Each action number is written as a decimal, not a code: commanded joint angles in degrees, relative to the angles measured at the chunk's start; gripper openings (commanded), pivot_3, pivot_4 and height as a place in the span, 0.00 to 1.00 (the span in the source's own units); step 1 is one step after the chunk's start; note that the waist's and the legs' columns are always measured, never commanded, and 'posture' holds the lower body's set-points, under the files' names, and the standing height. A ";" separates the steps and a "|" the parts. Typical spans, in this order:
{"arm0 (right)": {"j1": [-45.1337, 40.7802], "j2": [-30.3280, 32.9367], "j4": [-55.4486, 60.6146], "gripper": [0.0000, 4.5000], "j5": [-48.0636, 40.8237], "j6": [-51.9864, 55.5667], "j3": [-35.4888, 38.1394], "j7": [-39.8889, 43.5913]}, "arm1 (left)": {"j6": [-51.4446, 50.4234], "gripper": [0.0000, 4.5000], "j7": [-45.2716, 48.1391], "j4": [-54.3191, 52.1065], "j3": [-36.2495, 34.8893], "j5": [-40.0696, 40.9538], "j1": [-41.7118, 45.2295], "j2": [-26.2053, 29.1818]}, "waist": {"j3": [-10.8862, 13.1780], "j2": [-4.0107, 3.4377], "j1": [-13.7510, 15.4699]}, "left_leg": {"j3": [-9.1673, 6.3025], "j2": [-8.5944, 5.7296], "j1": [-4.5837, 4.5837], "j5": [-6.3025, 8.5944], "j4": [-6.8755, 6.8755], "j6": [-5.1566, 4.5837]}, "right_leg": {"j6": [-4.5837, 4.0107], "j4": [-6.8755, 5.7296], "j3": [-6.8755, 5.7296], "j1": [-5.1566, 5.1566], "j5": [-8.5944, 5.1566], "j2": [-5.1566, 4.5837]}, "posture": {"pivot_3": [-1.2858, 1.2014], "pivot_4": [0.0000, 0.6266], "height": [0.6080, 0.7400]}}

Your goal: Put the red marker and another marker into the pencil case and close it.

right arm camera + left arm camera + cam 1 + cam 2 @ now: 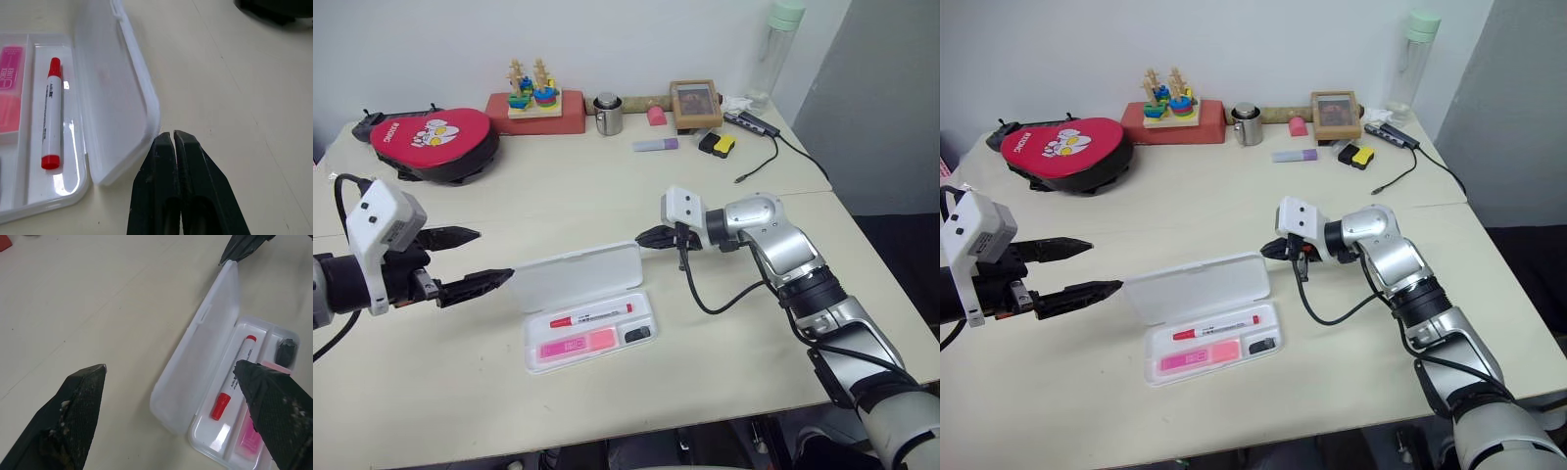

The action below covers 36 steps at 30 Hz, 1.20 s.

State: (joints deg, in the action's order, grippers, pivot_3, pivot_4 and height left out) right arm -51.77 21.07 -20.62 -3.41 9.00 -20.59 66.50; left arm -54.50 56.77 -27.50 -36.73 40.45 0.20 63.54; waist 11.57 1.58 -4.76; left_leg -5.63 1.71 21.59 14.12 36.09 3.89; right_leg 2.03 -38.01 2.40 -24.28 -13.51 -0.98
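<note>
While both markers already lie in the tray, the flat white plastic hinged pencil case (582,305) sits lid-up near the front of the pale cream desk (607,186). Slim white-barrelled red marker w/ red cap (590,317) is in the rear channel; chunky bright pink highlighter (578,345) in the front one, just beside it; a small dark item (638,333) fills the end compartment. So what's left, I'd judge, is closing the lid.

Right gripper (651,236): fingers clenched together, holding nothing, tips right at the lid's far corner, behind it; contact looks likely but can't confirm. Left gripper (475,260): fingers spread wide, empty, near the case's other end, apart from it.

Handling (judgement): case looks light, thin-walled, a bit flexy, smooth, so it'll probably skid on the desk if pushed at one corner only. Lid is translucent and bendy; better to press near mid-edge or by the small catch tab (204,315), w/ the other hand bracing the tray. Markers are light and rigid, could roll or rattle if the tray jolts.

Desk surface: smooth, matt, level, w/ a seam across. At the back, by the white wall: red oval pouch w/ cartoon print (433,137), wooden ring-stacker toy (532,90), metal cup (608,114), lavender highlighter (656,145), framed picture (695,103), clear bottle (773,49), cable (773,147).
</note>
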 commanded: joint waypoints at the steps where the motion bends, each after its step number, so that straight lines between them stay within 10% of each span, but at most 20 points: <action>1: -2.72 -0.54 -0.37 0.02 -0.04 -2.09 0.47 1.66 | 0.40 1.00 -1.04 -1.68 -2.55 0.70 -0.32 -0.62 | 0.00 0.00 0.01 | 0.00 0.00 0.00 0.00 0.00 0.00 | 0.00 0.00 0.01 0.00 0.00 0.00 | 0.52 0.24 1.00; 24: 4.64 4.46 19.60 0.02 -2.07 6.04 -3.85 11.79 | 0.91 1.00 -2.00 -1.53 -1.76 1.26 -0.88 -0.96 | 0.00 0.00 0.10 | -0.02 0.00 -0.02 0.00 0.00 0.00 | 0.01 -0.01 -0.01 0.01 -0.01 0.00 | 0.52 0.24 1.00; 36: 5.69 2.03 23.56 0.02 -1.76 9.33 -7.93 10.56 | 3.11 1.00 10.25 -5.24 -5.15 -2.14 -16.55 2.40 | -0.03 0.04 0.01 | -0.02 0.01 -0.06 0.00 -0.01 0.00 | -0.01 -0.02 -0.01 0.01 -0.02 0.00 | 0.52 0.24 1.00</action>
State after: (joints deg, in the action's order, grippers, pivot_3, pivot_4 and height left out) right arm -45.68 23.66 0.53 -4.54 17.92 -28.36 77.18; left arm -53.22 63.97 -31.96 -39.00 39.75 -15.30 64.33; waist 11.54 1.62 -4.75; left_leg -5.64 1.72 21.52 14.12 36.08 3.89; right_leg 2.01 -38.03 2.39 -24.27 -13.53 -0.97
